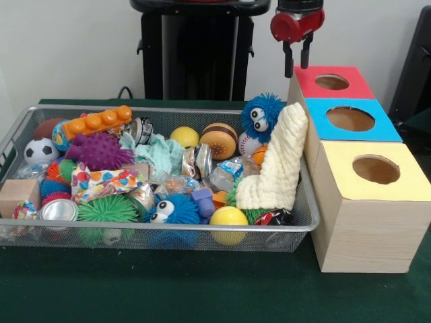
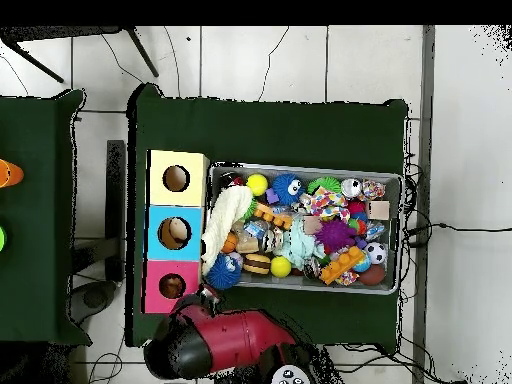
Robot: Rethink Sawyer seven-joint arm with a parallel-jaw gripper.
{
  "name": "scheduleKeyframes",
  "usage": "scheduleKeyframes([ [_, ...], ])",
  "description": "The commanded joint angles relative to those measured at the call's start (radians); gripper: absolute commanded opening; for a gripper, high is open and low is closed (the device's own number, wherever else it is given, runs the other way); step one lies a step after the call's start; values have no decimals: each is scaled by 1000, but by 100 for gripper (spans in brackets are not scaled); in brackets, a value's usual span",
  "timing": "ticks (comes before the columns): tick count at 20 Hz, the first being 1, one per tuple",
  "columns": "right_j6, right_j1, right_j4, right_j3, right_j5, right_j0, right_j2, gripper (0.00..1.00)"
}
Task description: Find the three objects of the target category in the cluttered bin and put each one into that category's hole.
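The silver wire-mesh bin (image 1: 202, 230) sits on the green table, full of mixed toys; it also shows in the overhead view (image 2: 300, 168). Among them are two yellow balls (image 1: 228, 217) (image 1: 184, 136), a soccer ball (image 1: 40, 151), a toy burger (image 1: 219, 140), two blue fuzzy toys with eyes (image 1: 260, 116) and a cream knitted cloth (image 1: 277, 163) leaning on the bin's right end. A wooden box right of the bin has a red hole (image 1: 331, 82), a blue hole (image 1: 350, 118) and a yellow hole (image 1: 376, 169). My gripper (image 1: 297, 62) hangs open and empty above the red end's left edge.
An orange block (image 1: 97, 123), a purple spiky toy (image 1: 100, 151), a green spiky ball (image 1: 108, 210) and small cans (image 1: 59, 210) fill the bin's left half. The black pedestal (image 1: 195, 50) stands behind the bin. A second green table (image 2: 35, 215) lies beside this one.
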Motion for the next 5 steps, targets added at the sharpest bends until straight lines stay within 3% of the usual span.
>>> scheduleKeyframes([
  [1, 176, -67, 22, 19, 64, -58, 33, 100],
  [5, 173, -90, 40, 14, 102, -61, 43, 100],
])
